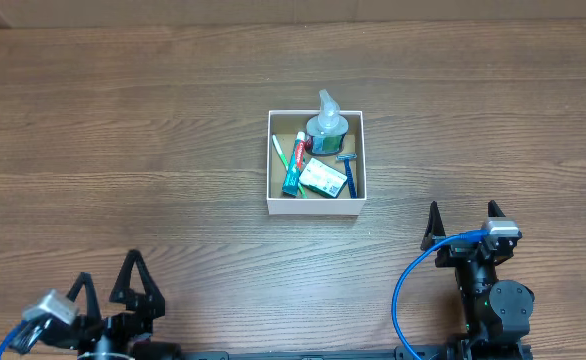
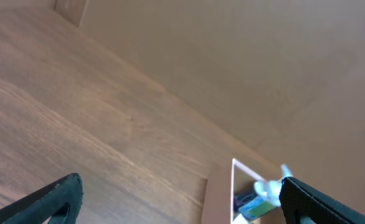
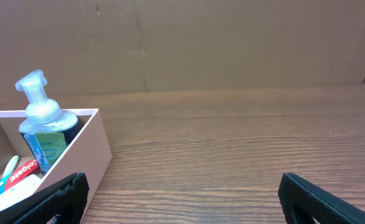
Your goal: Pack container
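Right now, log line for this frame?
container holds pump bottle, toothpaste, razor | left fingers open, empty | right fingers open, empty

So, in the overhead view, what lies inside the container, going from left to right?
Toothbrush, toothpaste, green box, razor. The bottle overlaps several of them, so it is left out.

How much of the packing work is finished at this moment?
Looks done: the container holds a pump bottle, toothpaste, toothbrush, green packet and razor. In hand: nothing; the left pincer and right pincer are open and empty, away from it. Left: no loose item shows on the table, so probably nothing.
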